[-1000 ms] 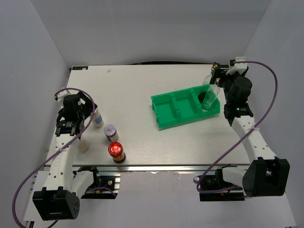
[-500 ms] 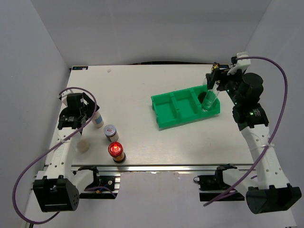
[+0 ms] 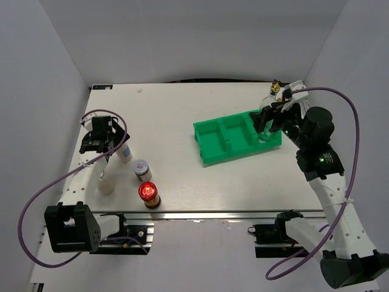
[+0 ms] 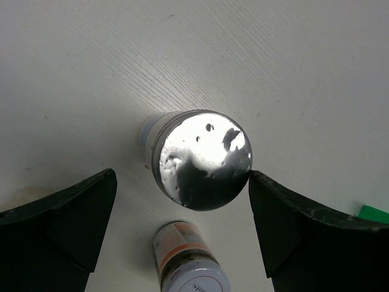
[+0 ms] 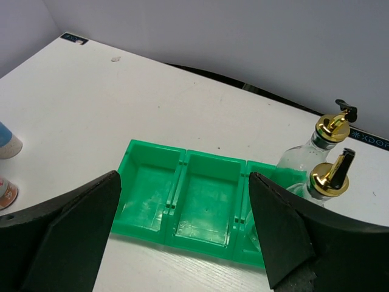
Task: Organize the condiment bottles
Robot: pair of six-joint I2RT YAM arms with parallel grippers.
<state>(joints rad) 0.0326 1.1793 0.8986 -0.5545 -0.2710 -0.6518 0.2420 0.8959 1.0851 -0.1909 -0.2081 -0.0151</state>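
Observation:
My left gripper (image 3: 114,141) is open over a silver-lidded shaker (image 3: 126,155). In the left wrist view the shaker's lid (image 4: 203,159) sits between the jaws (image 4: 182,176), and the right fingertip (image 4: 258,182) touches its rim. A small red-marked-lid jar (image 3: 141,168) stands beside it and shows in the left wrist view (image 4: 188,261). A dark red-capped bottle (image 3: 148,193) and a pale shaker (image 3: 107,185) stand nearer the front. My right gripper (image 3: 266,120) is open and empty above the tray (image 5: 184,177). Two glass bottles with gold pourers (image 5: 328,182) (image 5: 319,143) stand at the tray's right end.
The green three-compartment tray (image 3: 228,152) lies right of centre; its left and middle compartments (image 5: 209,198) hold nothing. I cannot tell whether the rear glass bottle is inside the tray or just behind it. The table's far edge runs close behind the bottles.
My right gripper has stayed open and moved left over the tray. My left gripper has moved lower over the shaker.

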